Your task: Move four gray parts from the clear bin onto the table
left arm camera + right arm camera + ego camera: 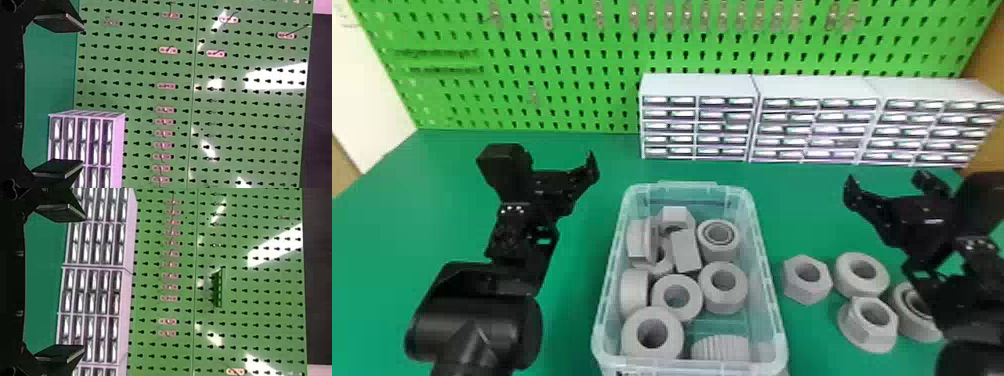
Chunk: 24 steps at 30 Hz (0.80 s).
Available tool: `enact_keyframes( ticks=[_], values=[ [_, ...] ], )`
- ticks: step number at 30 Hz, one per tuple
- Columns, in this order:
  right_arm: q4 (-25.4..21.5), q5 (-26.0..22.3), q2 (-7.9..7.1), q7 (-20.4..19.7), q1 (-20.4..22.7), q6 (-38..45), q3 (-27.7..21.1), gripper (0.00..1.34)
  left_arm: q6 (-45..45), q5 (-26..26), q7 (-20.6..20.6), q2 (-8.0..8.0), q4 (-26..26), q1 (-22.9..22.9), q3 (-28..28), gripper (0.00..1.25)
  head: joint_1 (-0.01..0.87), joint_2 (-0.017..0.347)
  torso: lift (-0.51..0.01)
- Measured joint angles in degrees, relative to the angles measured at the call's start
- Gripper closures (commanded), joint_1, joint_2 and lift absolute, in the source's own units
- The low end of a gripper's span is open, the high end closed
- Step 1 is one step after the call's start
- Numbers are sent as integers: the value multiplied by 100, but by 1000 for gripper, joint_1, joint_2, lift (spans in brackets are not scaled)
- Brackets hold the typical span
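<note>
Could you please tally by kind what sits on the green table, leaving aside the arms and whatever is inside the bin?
Gray parts: 4
Clear bin: 1
White drawer cabinets: 3
Total: 8
</note>
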Motion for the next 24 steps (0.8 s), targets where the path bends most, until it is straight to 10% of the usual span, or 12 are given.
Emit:
enact_keyframes(
  ticks=[8, 24],
  values=[
    [-105, 21, 59, 0, 85, 15, -242, 127, 2, -399, -480, -360, 1, 73, 344, 73, 693, 72, -52],
    [-150, 125, 1, 0, -213, 65, -232, 127, 23, -479, -505, -395, 79, -73, 334, 73, 693, 72, -52]
  ],
)
